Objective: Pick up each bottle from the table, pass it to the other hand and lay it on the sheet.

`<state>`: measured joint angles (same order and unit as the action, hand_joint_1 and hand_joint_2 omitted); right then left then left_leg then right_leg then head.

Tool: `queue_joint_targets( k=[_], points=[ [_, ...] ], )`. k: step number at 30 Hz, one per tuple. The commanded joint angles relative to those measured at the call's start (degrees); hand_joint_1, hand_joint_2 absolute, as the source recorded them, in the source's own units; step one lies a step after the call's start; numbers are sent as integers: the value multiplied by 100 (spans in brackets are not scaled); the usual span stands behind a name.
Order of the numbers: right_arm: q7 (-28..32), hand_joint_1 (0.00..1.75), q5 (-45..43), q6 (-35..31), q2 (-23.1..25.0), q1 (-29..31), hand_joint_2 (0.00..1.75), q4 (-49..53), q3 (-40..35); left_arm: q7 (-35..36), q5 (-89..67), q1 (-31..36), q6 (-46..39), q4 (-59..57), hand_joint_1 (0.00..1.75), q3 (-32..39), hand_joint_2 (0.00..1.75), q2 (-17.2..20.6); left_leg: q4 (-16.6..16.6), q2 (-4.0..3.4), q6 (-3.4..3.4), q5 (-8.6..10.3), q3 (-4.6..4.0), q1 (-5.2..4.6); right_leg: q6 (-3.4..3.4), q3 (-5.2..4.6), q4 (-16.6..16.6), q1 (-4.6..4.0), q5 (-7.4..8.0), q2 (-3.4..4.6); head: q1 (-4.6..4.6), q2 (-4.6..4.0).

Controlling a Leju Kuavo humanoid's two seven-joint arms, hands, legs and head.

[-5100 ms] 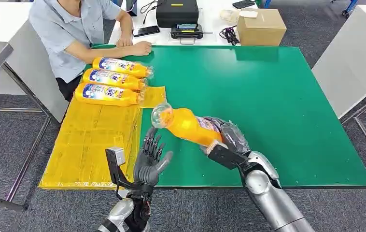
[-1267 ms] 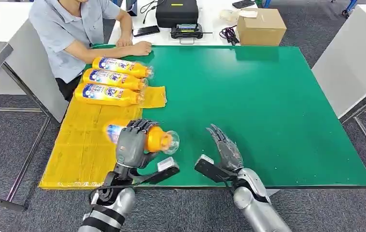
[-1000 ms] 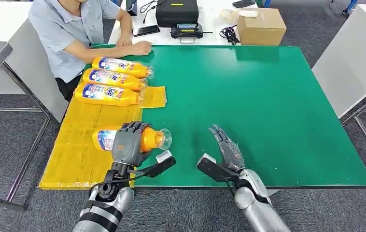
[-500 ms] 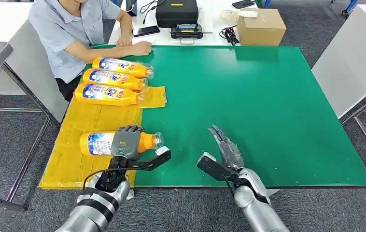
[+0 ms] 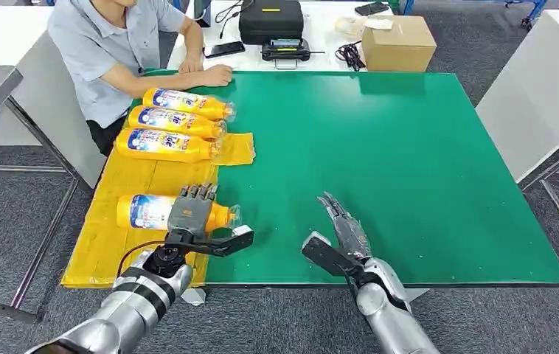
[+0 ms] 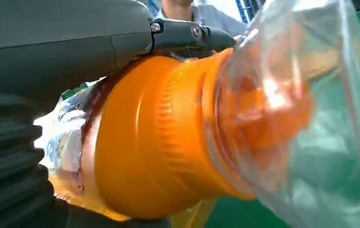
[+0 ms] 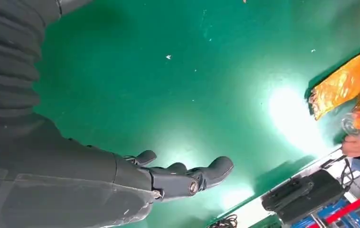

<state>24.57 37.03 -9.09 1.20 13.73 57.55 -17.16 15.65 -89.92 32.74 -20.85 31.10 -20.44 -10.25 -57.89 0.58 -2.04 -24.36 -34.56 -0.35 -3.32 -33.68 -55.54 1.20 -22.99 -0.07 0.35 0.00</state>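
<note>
Green worktop point(image 5: 409, 162), grey carpet. Yellow sheet point(image 5: 136, 243) at left edge: three bottles point(image 5: 169, 122) laid together; fourth bottle point(image 5: 144, 212) lying under opened left hand point(image 5: 190, 210). Right hand point(image 5: 343, 225) released, fingers spread.

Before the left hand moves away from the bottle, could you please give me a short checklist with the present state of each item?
1. Left hand open over the fourth bottle: ok.
2. Bottle lying flat: ok.
3. Bottle resting fully on the yellow sheet: no; its clear cap sits past the sheet's edge.
4. Apart from the three laid bottles: ok.
5. Right hand free, over the green table: ok.
6. Person's hand away from the drop spot: ok.
</note>
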Motion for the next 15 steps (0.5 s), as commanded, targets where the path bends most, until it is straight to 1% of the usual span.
queue_joint_targets(
  k=[1,2,6,8,14,15],
  points=[
    [36,0,-6,-16,28,159,175,-401,128,-208,5,116,-2,-745,0,-390,175,242,5,-19,13,-1,20,6,16,16,7,-7,4,15,0,0],
    [44,0,-13,-4,26,150,175,-389,128,-228,-6,103,-26,-699,0,-420,175,246,7,-27,18,-1,25,8,20,18,8,-9,6,22,-2,0],
    [53,0,-20,-23,26,111,175,-344,137,-334,45,82,-13,-625,0,-432,175,211,5,-14,17,5,26,3,14,19,3,-3,2,11,0,0],
    [52,0,-29,-20,25,102,175,-330,146,-364,97,93,53,-613,0,-409,175,186,7,-20,22,3,33,8,21,26,8,-9,3,15,0,0],
    [47,0,-33,-19,-11,53,175,-270,186,-854,617,42,317,-513,0,-268,175,122,5,-12,16,6,29,2,12,23,4,-2,2,9,0,0],
    [48,0,-34,-21,-16,50,175,-267,193,-824,605,33,299,-495,0,-320,175,137,7,-16,19,4,33,5,16,27,8,-5,3,12,-2,0]
  ],
)
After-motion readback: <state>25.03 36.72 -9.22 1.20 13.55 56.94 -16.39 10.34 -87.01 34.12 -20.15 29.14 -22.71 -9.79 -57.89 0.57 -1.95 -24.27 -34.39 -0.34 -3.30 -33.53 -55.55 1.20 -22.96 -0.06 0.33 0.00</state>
